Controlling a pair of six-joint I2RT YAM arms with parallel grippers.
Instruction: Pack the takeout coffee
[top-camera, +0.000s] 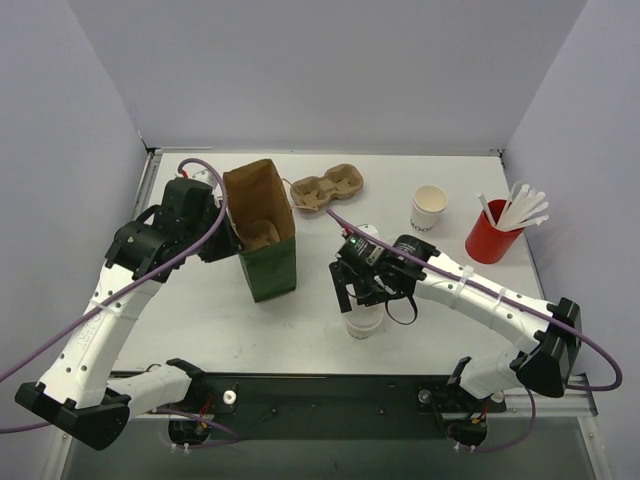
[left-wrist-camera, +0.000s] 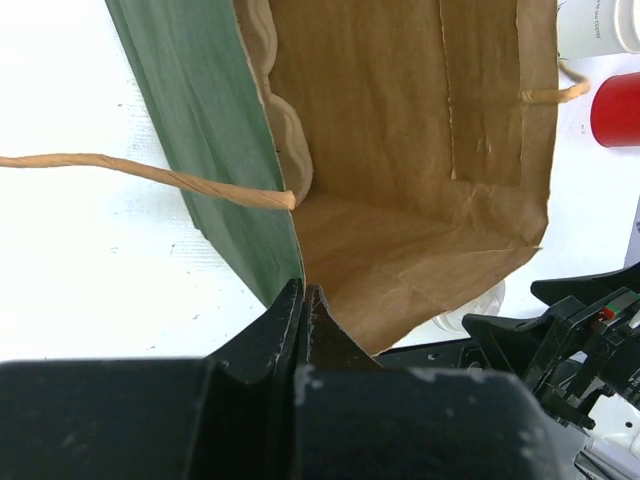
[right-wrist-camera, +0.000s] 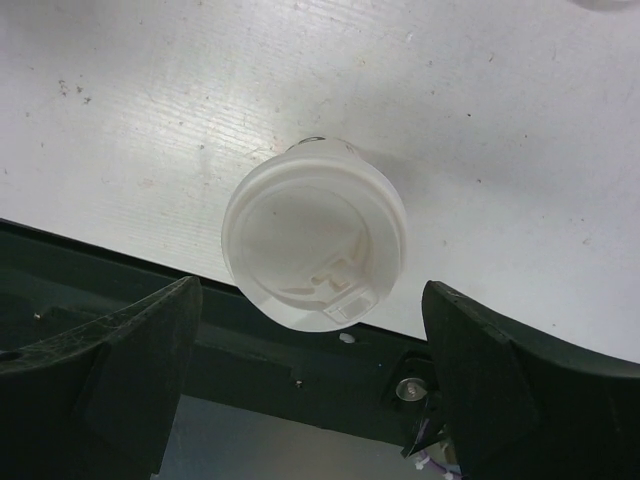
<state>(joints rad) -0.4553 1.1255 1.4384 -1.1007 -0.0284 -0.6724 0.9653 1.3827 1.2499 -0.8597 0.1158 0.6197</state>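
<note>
The takeout coffee (top-camera: 362, 322), a small white cup with a flat white lid, stands upright on the table near the front edge. In the right wrist view its lid (right-wrist-camera: 315, 247) faces the camera. My right gripper (top-camera: 366, 296) hangs over it, open, with one finger on each side of the lid and neither touching it. A green paper bag (top-camera: 268, 262) with a brown inside (left-wrist-camera: 400, 150) stands open left of centre. My left gripper (top-camera: 226, 246) is shut on the bag's left rim (left-wrist-camera: 303, 296).
A brown cup carrier (top-camera: 327, 187) lies behind the bag. A white cup with a tan inside (top-camera: 429, 207) and a red cup of white straws (top-camera: 492, 236) stand at the back right. A brown moulded piece (top-camera: 262, 232) sits inside the bag. A twine handle (left-wrist-camera: 150, 175) hangs off its rim.
</note>
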